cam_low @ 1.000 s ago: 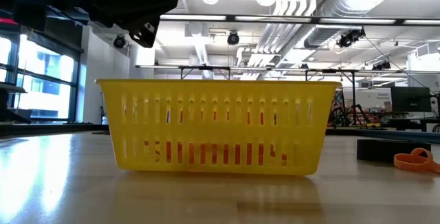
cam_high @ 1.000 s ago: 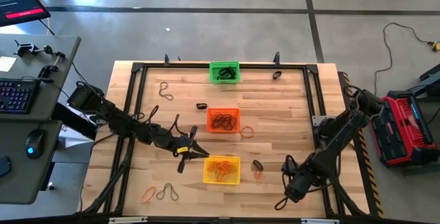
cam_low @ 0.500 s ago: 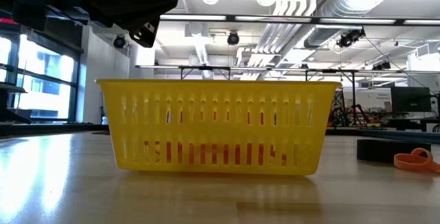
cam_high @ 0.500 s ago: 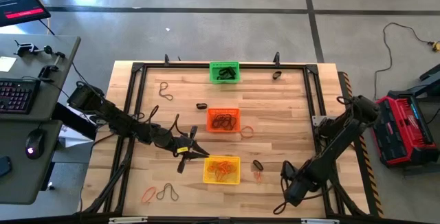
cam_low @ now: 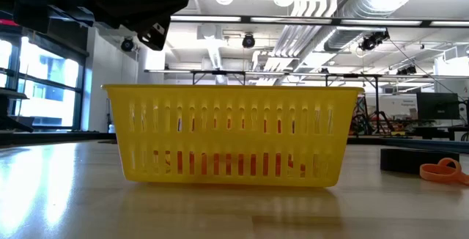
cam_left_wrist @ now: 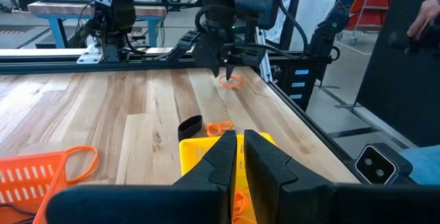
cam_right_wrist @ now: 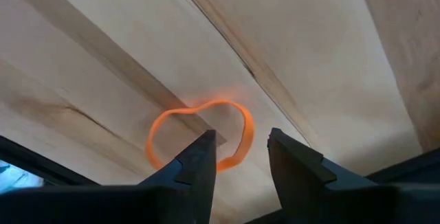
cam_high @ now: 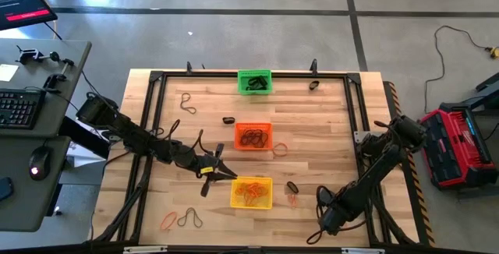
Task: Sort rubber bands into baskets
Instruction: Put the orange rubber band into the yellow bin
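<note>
The yellow basket (cam_high: pixel 251 181) holds orange rubber bands, the orange basket (cam_high: pixel 253 126) holds dark thin ones, and the green basket (cam_high: pixel 254 73) holds black ones. My left gripper (cam_high: pixel 228 174) is shut above the yellow basket's left rim (cam_left_wrist: pixel 196 152); I see nothing between its fingers. My right gripper (cam_high: pixel 322 201) is open and points down over a loose orange band (cam_right_wrist: pixel 199 138) lying flat on the table near the front right. Its fingers stand over the band's near side, and I cannot tell whether they touch it. It also shows in the left wrist view (cam_left_wrist: pixel 227 66) above that band (cam_left_wrist: pixel 232 82).
Loose bands lie on the table. A thick black one (cam_high: pixel 292 186) and an orange one (cam_high: pixel 292 199) lie right of the yellow basket. An orange one (cam_high: pixel 279 149) lies by the orange basket. Thick black ones (cam_high: pixel 228 120) (cam_high: pixel 313 85) and thin ones (cam_high: pixel 187 102) (cam_high: pixel 191 220) (cam_high: pixel 168 221) lie elsewhere. A black frame edges the table.
My right gripper has moved a little toward the table's near edge and to the left. My left gripper has kept still by the yellow basket.
</note>
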{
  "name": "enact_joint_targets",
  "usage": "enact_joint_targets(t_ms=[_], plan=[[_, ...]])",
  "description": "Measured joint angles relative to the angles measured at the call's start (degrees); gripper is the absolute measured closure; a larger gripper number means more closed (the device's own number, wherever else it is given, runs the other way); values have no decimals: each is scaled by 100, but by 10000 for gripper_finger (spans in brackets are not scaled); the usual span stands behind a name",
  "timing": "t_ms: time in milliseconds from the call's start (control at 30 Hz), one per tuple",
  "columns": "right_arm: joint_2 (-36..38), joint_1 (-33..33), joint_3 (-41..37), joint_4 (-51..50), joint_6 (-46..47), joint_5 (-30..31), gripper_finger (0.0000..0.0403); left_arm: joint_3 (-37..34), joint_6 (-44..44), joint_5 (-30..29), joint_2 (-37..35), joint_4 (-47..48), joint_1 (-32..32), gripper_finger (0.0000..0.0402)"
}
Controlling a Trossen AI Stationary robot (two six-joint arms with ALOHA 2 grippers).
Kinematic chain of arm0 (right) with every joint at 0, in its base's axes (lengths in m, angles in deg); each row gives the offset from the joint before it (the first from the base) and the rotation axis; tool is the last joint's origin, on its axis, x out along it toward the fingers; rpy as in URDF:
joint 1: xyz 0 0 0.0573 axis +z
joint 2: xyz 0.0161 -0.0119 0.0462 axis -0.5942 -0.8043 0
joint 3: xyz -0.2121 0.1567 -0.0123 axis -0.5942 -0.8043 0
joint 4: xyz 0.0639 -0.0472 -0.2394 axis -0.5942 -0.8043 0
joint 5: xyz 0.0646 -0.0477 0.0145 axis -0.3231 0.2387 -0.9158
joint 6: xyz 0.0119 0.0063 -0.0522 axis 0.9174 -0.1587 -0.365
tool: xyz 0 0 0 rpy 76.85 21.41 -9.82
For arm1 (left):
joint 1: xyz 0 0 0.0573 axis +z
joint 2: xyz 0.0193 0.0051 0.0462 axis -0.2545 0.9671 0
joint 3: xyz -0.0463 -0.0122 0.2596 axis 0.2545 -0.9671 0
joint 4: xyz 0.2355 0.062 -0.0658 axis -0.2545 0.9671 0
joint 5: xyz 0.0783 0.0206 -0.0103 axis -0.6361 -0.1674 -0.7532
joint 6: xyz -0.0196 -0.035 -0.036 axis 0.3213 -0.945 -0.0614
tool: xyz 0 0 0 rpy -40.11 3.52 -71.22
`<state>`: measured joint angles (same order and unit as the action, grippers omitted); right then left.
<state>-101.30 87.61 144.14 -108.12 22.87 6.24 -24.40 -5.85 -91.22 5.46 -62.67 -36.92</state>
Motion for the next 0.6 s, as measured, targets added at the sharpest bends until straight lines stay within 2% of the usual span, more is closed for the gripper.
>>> enact_joint_targets(t_ms=[500,600], plan=[[-1,0,0,65,-344,87,395,0,-46,2,0,0,-2,383],[-1,0,0,79,-449,84,399,-2,-67,2,0,0,-4,383]])
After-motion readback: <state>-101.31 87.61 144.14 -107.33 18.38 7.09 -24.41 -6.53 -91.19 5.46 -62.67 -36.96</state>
